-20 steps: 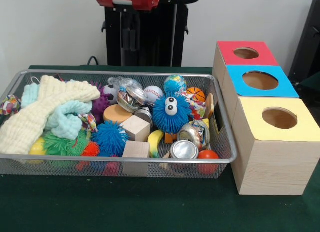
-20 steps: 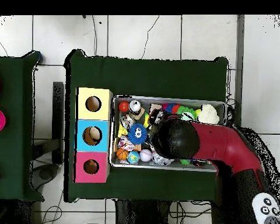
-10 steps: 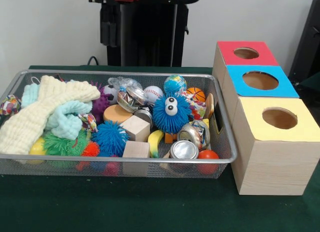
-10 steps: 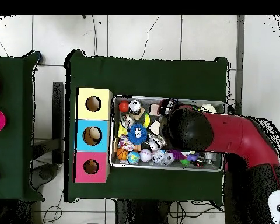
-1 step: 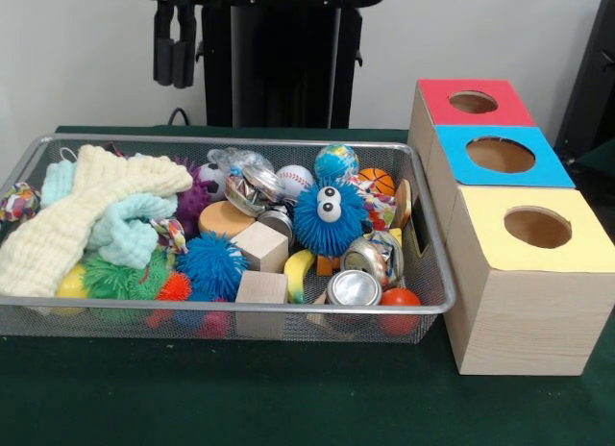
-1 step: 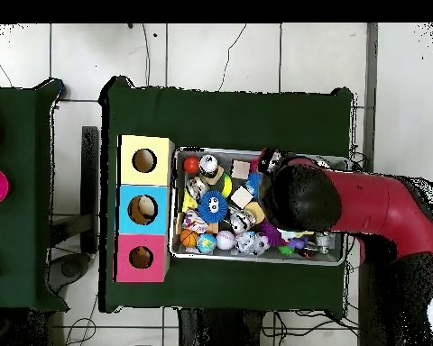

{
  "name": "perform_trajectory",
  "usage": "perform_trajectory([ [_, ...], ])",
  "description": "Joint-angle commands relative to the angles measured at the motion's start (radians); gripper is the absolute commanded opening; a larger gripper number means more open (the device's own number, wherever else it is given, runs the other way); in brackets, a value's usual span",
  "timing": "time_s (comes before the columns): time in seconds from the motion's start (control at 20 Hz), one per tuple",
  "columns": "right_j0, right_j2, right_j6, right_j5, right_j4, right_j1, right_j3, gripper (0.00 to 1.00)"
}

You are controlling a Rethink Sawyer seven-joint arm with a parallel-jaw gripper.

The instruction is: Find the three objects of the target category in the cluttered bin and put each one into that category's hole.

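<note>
Front view is showing the jaws hanging high above the bin's left half, holding nothing, their two dark prongs sitting close together, so they are reading as narrow; below them, at the left end of the wire bin, a cream knitted cloth is lying over a pale blue one, with spiky green and blue balls against the near edge; toward the middle, wooden blocks and a fuzzy blue ball with eyes are crowding together; at the right end, shiny tins, a baseball, a globe ball and a small basketball are packing against the rim; right of the bin, three boxes are standing in a row along the table's right edge, with the yellow hole, the blue hole and the red hole; which category is wanted I cannot tell, so its three things are presumably lying somewhere in that heap; the risk, as I am judging it, is snagging the cloth or pinching two neighbours at once, since everything is touching, and rounded balls may be squirting out of a narrow grip.
</note>
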Motion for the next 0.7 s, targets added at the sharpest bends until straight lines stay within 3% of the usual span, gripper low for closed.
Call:
perform_trajectory([
  [0.05,0.036,0.028,-0.231,0.081,-0.142,-0.019,-0.014,0.00],
  [0.4,0.065,0.001,-0.144,-0.002,-0.220,-0.016,0.030,0.00],
  [0.7,0.061,-0.012,-0.103,-0.107,-0.299,0.040,0.054,0.00],
])
